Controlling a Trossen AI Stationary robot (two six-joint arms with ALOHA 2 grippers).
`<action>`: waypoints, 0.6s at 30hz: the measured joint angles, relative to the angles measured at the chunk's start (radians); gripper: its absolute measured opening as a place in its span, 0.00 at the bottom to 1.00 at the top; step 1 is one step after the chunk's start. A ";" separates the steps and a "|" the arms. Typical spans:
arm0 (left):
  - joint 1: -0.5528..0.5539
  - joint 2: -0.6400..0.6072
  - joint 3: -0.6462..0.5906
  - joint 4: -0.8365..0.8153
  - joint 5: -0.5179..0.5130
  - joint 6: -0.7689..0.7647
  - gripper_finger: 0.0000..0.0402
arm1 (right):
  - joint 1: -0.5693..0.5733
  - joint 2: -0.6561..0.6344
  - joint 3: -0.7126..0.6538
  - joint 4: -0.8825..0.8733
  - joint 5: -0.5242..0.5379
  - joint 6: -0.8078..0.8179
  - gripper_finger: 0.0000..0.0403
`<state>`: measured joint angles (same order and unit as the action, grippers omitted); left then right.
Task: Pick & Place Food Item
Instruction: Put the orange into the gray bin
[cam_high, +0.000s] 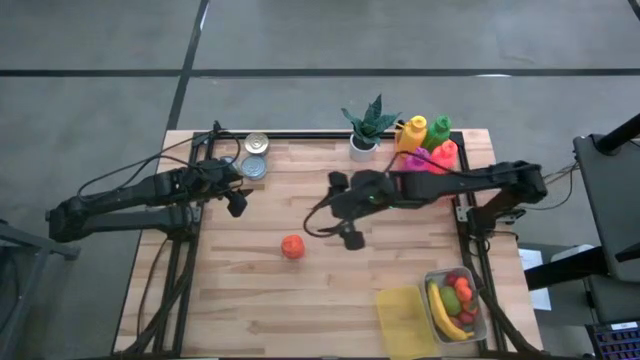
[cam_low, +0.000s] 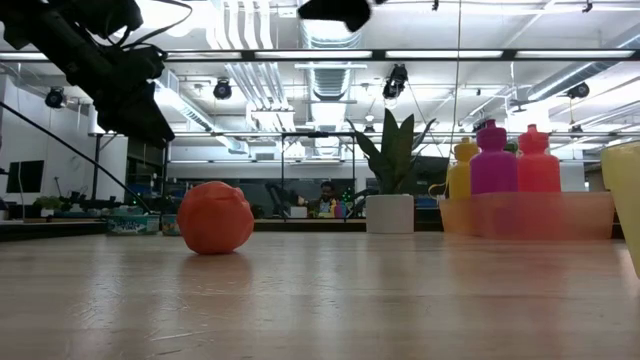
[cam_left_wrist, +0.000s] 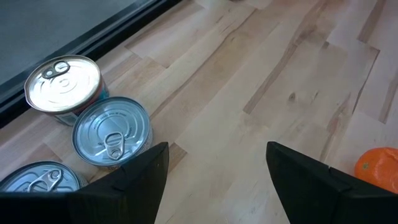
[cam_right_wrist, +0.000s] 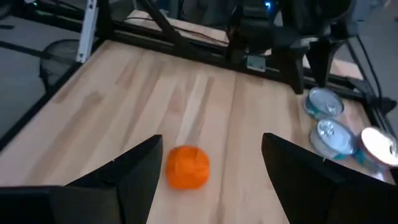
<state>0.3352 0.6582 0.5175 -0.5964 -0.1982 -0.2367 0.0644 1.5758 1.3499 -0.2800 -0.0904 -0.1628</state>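
An orange ball-shaped food item (cam_high: 292, 247) rests on the wooden table; it also shows in the low view (cam_low: 214, 217), the right wrist view (cam_right_wrist: 187, 167) and at the edge of the left wrist view (cam_left_wrist: 378, 168). My right gripper (cam_high: 345, 215) hangs open above the table, to the right of the orange and clear of it (cam_right_wrist: 208, 162). My left gripper (cam_high: 237, 198) is open too, up and left of the orange, near the cans (cam_left_wrist: 214, 168).
Three tin cans (cam_high: 256, 155) stand at the far left corner (cam_left_wrist: 112, 132). A potted plant (cam_high: 367, 128) and coloured bottles (cam_high: 428, 143) sit along the far edge. A clear tub of toy fruit (cam_high: 458, 304) and a yellow bin (cam_high: 402, 315) lie near right.
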 joint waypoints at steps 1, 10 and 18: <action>0.000 0.000 0.000 0.000 0.000 0.000 0.69 | -0.003 0.021 0.000 0.032 0.001 -0.012 0.67; 0.000 0.000 0.000 0.000 0.000 0.000 0.69 | -0.008 0.178 0.000 0.169 0.007 -0.016 0.67; 0.000 0.000 0.000 0.000 0.000 0.000 0.69 | -0.012 0.293 0.000 0.277 -0.009 0.032 0.67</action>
<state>0.3352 0.6582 0.5175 -0.5961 -0.1986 -0.2367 0.0527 1.8685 1.3495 -0.0030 -0.0990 -0.1312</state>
